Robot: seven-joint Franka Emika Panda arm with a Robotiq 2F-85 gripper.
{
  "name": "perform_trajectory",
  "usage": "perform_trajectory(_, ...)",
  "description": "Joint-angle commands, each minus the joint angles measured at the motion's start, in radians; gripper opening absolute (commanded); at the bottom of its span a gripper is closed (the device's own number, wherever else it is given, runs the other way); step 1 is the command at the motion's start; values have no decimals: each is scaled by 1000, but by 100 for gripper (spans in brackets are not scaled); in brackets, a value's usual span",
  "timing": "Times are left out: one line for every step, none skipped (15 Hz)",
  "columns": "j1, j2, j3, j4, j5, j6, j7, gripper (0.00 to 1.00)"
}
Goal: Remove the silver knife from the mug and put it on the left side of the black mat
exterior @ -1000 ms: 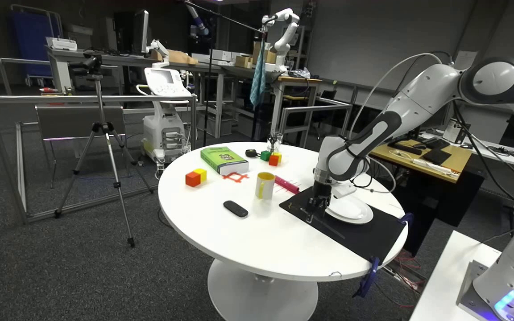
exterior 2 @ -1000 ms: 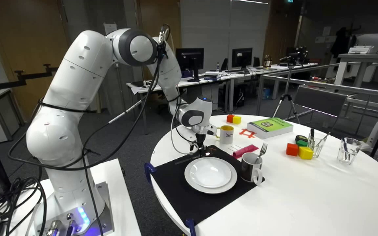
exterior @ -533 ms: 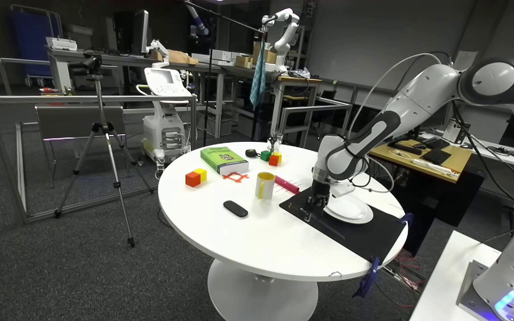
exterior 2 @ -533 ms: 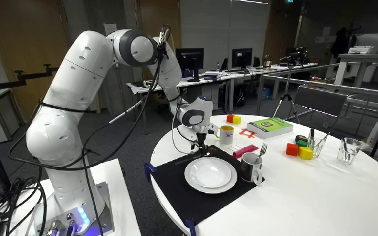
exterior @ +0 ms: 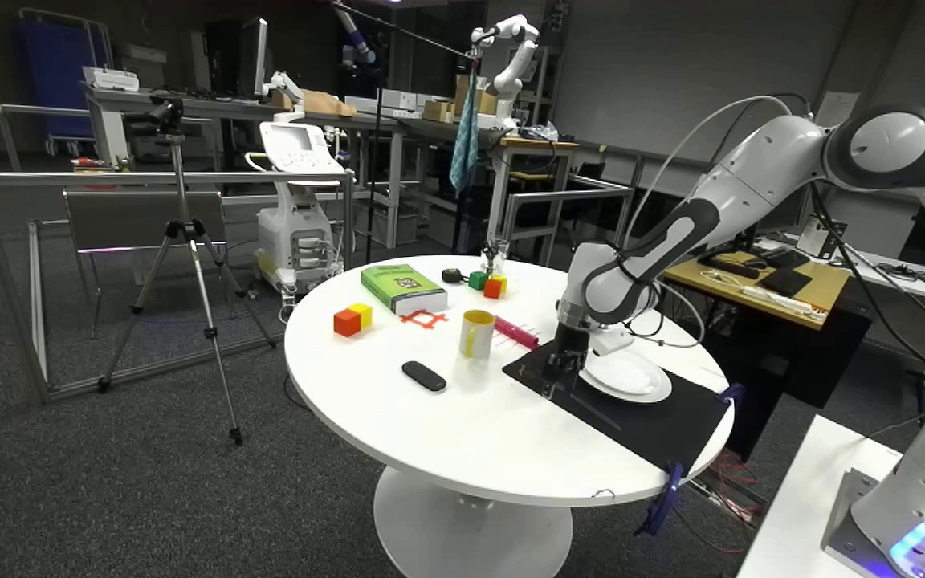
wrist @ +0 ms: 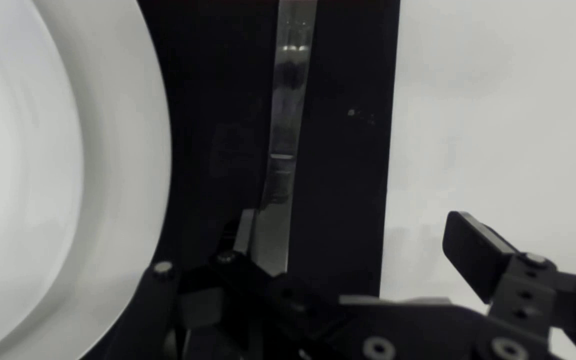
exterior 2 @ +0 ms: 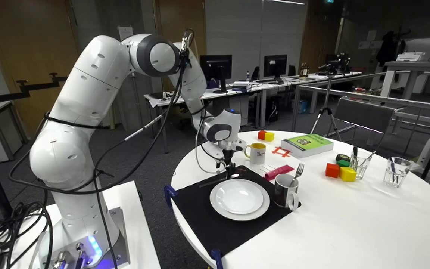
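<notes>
One silver knife lies on one black mat, upper centre of the wrist view. The worktop also carries two mugs, one fork in the darker mug, two white dishes, five cubes, two glasses, one book and two blue clamps.

Nothing can be read: the lettering on the green book is too small, as is the dark print on the yellow-lined cup; in an exterior view, the green sign is cut off.
</notes>
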Motion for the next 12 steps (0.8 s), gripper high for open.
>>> perform_trajectory(-11,13,18,19,13,10,-23,100)
perform_trajectory(-11,16,19,21,13,7,-25,100)
perform_trajectory(-6,17,15,21,7,8,-21,100)
perform_trajectory(0,16,9,20,1,6,-15,100)
perform_trajectory(5,15,2,17,-5,7,-8,100)
perform_trajectory(7,14,0,16,-9,7,-7,100)
perform_trajectory(14,15,-8,15,-16,9,0,100)
perform_trajectory(21,16,-15,15,-23,12,8,100)
perform_trajectory(23,17,-17,15,-27,13,9,100)
perform_trajectory(24,17,-17,16,-30,13,8,100)
perform_trajectory(26,20,-19,18,-34,12,9,100)
perform_trajectory(28,21,-20,19,-37,10,10,100)
